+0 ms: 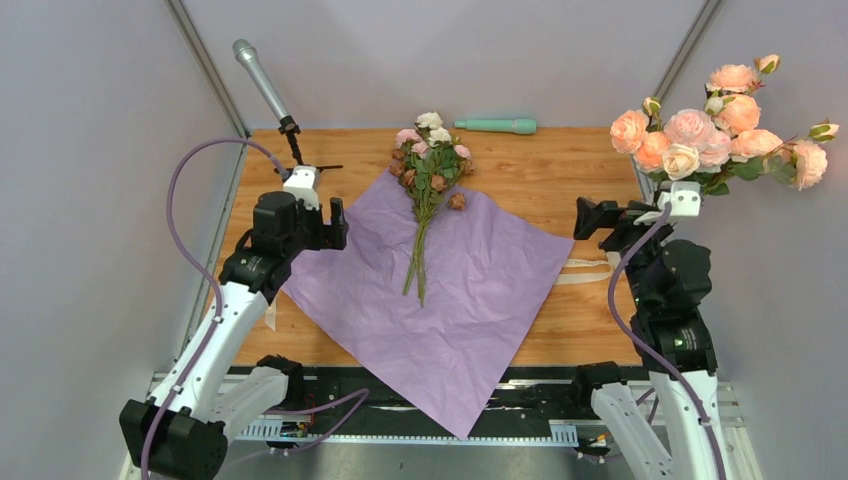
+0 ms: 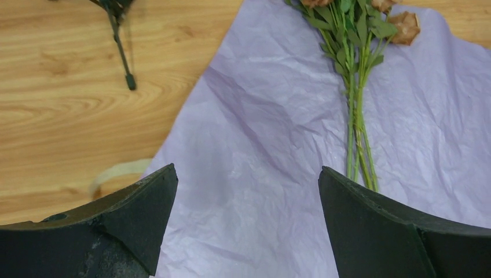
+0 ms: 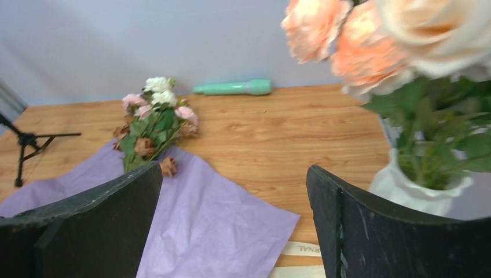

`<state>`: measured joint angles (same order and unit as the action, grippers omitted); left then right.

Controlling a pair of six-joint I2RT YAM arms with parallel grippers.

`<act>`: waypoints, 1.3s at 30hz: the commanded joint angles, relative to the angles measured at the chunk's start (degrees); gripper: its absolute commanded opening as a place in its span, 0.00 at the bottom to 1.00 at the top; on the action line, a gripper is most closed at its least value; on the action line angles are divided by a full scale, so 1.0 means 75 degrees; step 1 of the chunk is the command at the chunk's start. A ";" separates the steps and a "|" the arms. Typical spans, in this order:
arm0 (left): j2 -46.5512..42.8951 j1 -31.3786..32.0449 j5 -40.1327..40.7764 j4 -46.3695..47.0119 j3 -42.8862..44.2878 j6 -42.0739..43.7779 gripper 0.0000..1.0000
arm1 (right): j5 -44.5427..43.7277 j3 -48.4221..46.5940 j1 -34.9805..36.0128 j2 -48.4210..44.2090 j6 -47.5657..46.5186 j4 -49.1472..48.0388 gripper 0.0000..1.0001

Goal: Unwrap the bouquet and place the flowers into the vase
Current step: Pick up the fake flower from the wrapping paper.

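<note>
I work in a robot lab cell: a wooden tabletop (image 1: 560, 170) boxed in by plain grey panels (image 1: 90, 150) on metal frame posts (image 1: 205, 65), a microphone (image 1: 262, 82) on a small tripod (image 1: 300, 165), and my cabled left arm (image 1: 225, 320) and right arm (image 1: 680, 330) bolted to a metal rail (image 1: 400, 432).

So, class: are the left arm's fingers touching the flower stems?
Apart. The top view shows the left fingers open at the left edge of the purple paper, with bare paper between them and the stems.

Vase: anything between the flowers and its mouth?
Yes. Peach roses on leafy stems fill the mouth of the vase, on the right. The flowers lie on the lilac paper.
</note>
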<state>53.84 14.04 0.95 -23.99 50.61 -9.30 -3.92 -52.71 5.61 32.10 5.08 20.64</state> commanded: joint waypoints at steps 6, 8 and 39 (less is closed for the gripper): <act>0.0112 0.0772 -0.0380 0.0716 -0.0622 -0.1100 0.97 | -0.1198 0.1077 0.2609 0.0718 0.0507 -0.0817 0.94; 0.0254 0.1004 -0.0418 0.0899 -0.0709 -0.1324 0.97 | -0.1425 0.1168 0.3083 0.1114 0.0531 -0.1069 0.94; 0.5405 0.2600 -0.0486 0.3365 0.0999 -0.2454 0.55 | 0.1914 0.1714 0.1027 0.4006 0.1208 -0.2269 0.92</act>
<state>91.24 33.30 -2.98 -1.28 53.54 -28.36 8.01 -40.64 14.50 63.79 13.43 6.42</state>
